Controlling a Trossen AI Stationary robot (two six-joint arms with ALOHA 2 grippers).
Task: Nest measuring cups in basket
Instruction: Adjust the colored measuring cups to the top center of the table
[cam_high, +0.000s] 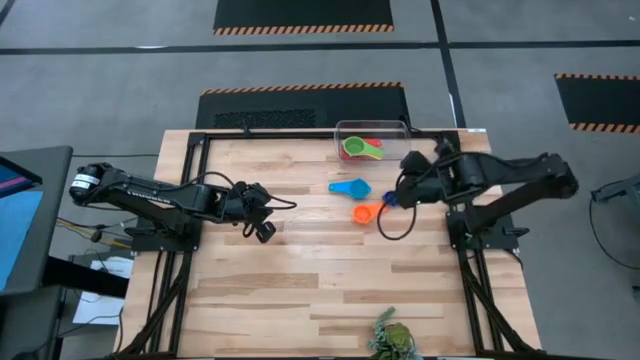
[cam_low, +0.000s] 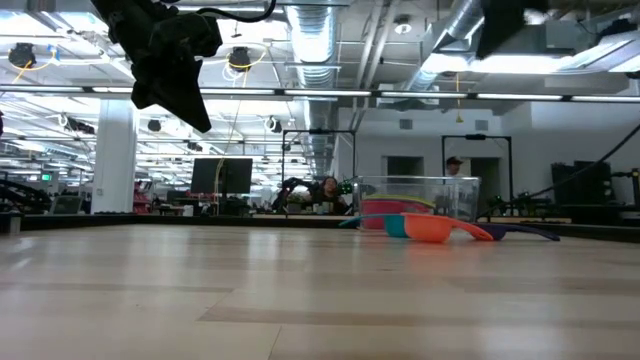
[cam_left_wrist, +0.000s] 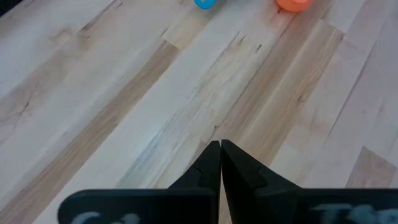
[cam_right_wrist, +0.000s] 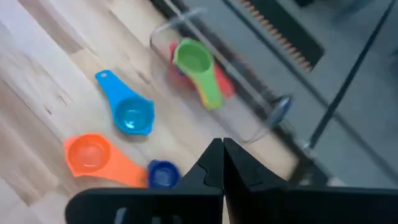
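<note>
While the left gripper (cam_high: 265, 232) hangs pinched shut left of centre in the high view, the right gripper (cam_high: 392, 198), also closed and empty, moves high over the table near the dark blue cup (cam_high: 388, 200), with the orange cup (cam_high: 366, 212) and light blue cup (cam_high: 351, 187) nearby. The basket (cam_high: 405, 128) at the table's (cam_high: 300, 290) top edge holds the green cup (cam_high: 360, 148). In the low view, bare wood fills the foreground before the basket (cam_low: 420, 185). The right wrist view shows its fingers (cam_right_wrist: 211, 165) touching.
</note>
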